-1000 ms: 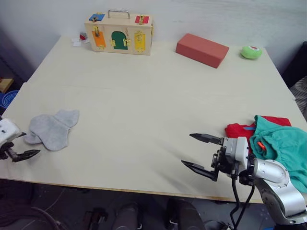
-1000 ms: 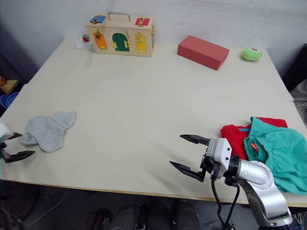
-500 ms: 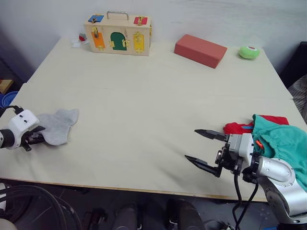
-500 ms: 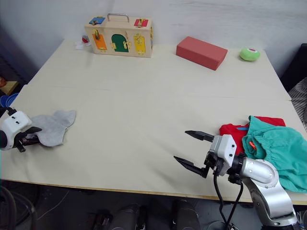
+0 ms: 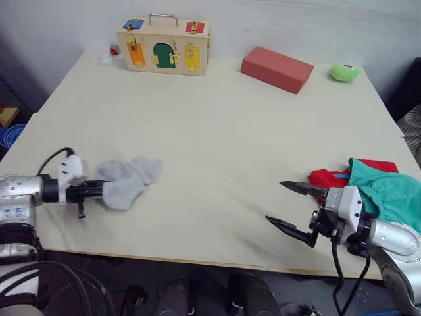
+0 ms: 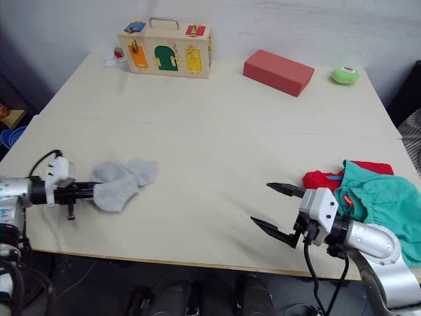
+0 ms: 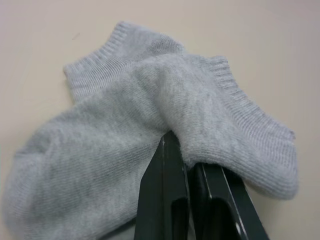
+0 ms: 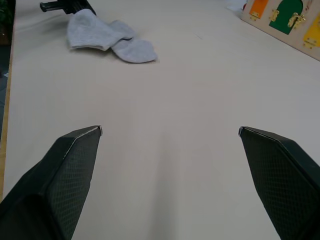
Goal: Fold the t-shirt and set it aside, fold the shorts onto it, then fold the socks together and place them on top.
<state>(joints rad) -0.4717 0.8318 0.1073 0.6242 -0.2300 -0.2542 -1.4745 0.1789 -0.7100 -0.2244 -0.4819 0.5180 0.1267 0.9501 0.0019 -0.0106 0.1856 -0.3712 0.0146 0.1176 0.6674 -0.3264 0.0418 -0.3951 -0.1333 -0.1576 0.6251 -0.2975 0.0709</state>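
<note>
**Left gripper clamped on the socks; right gripper open beside the folded clothes**

Your left gripper [image 5: 99,191] lies low over the table [image 5: 217,131] near its front left edge, its two black fingers [image 7: 170,200] pressed together on the grey socks [image 5: 125,182]. The socks lie bunched and overlapping on the tabletop, one cuff pointing toward the table's middle. Your right gripper [image 5: 295,209] hovers at the front right with its jaws spread wide and nothing between them. Just beside it, at the right edge, the teal shorts [image 5: 389,197] lie on top of the red t-shirt [image 5: 329,176], whose edge shows at their left. Along the far edge you see a wooden latch box [image 5: 163,47], a red-brown block [image 5: 277,68] and a green ball [image 5: 344,72].
</note>
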